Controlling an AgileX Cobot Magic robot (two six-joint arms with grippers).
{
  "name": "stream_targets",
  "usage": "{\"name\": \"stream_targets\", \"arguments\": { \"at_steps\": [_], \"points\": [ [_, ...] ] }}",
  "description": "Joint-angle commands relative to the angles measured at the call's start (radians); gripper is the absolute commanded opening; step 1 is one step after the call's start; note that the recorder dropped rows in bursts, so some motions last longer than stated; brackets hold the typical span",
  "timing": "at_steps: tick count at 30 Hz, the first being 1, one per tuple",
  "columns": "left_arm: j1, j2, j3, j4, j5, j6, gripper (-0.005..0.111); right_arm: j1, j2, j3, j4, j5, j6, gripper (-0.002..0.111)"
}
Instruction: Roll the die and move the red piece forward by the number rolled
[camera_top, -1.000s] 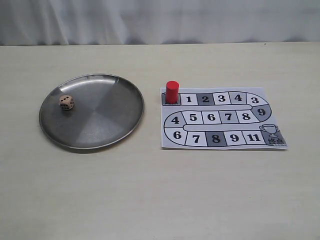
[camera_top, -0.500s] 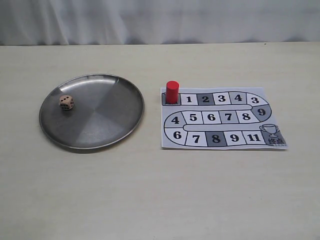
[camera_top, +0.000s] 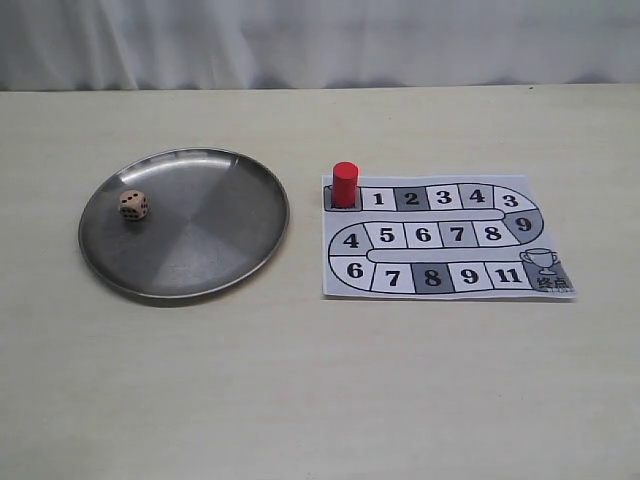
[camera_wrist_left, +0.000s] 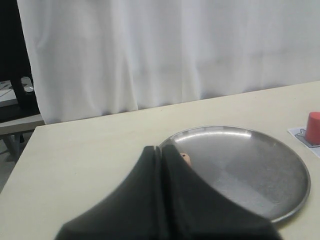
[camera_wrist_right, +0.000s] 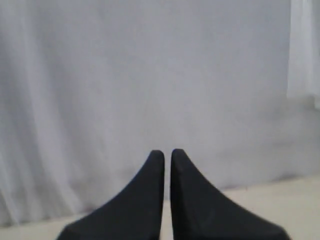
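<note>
The die (camera_top: 133, 205) lies in the plate (camera_top: 205, 245) — the red piece (camera_top: 344, 184) stands upright.

Only a sliver of the die (camera_wrist_left: 185, 158) peeks out just beyond the left gripper (camera_wrist_left: 161, 148), whose pressed-together fingers hide the rest of it and the near rim of the steel plate (camera_wrist_left: 280, 165). The red piece (camera_wrist_left: 314, 127) is cut by the frame edge. In the exterior view the die's pips are too small to count.

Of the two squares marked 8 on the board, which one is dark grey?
The 8 in the bottom row, between 7 and 9; the middle-row 8 is pale.
</note>
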Motion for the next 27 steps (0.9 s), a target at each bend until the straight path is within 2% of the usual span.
{"name": "stream_targets", "arguments": {
  "at_steps": [1,3,5,10,11,12,13,14,15,16,17,18,20,22,25,27],
  "points": [
    [-0.008,-0.001,0.002,-0.002,-0.01,-0.001,0.0,0.003,0.371,-0.074,-0.107,0.07,0.039,0.004],
    [-0.008,-0.001,0.002,-0.002,-0.01,-0.001,0.0,0.016,0.538,-0.131,-0.135,0.13,0.085,0.004],
    [-0.008,-0.001,0.002,-0.002,-0.01,-0.001,0.0,0.07,0.719,-0.203,-0.143,0.203,0.097,0.004],
    [-0.008,-0.001,0.002,-0.002,-0.01,-0.001,0.0,0.348,1.062,-0.435,-0.143,0.348,0.078,0.004],
    [-0.008,-0.001,0.002,-0.002,-0.01,-0.001,0.0,0.461,1.185,-0.57,-0.143,0.45,0.07,0.004],
    [-0.008,-0.001,0.002,-0.002,-0.01,-0.001,0.0,0.502,1.244,-0.632,-0.143,0.5,0.061,0.004],
    [-0.008,-0.001,0.002,-0.002,-0.01,-0.001,0.0,0.593,1.355,-0.791,-0.143,0.622,0.048,0.004],
    [-0.008,-0.001,0.002,-0.002,-0.01,-0.001,0.0,0.633,1.399,-0.87,-0.143,0.658,0.036,0.004],
    [-0.008,-0.001,0.002,-0.002,-0.01,-0.001,0.0,0.699,1.502,-1.027,-0.14,0.728,0.004,0.004],
    [-0.008,-0.001,0.002,-0.002,-0.01,-0.001,0.0,0.72,1.543,-1.089,-0.14,0.756,-0.001,0.005],
    [-0.008,-0.001,0.002,-0.002,-0.01,-0.001,0.0,0.76,1.642,-1.24,-0.14,0.798,-0.008,0.009],
    [-0.008,-0.001,0.002,-0.002,-0.01,-0.001,0.0,0.772,1.683,-1.299,-0.14,0.813,-0.008,0.013],
    [-0.008,-0.001,0.002,-0.002,-0.01,-0.001,0.0,0.798,1.864,-1.548,-0.123,0.832,-0.008,0.044],
    [-0.008,-0.001,0.002,-0.002,-0.01,-0.001,0.0,0.8,1.956,-1.661,-0.1,0.832,-0.006,0.059],
    [-0.008,-0.001,0.002,-0.002,-0.01,-0.001,0.0,0.803,2.098,-1.854,0.033,0.797,-0.024,0.076],
    [-0.008,-0.001,0.002,-0.002,-0.01,-0.001,0.0,0.808,2.181,-1.945,0.145,0.764,-0.128,0.077]
  ]
}}
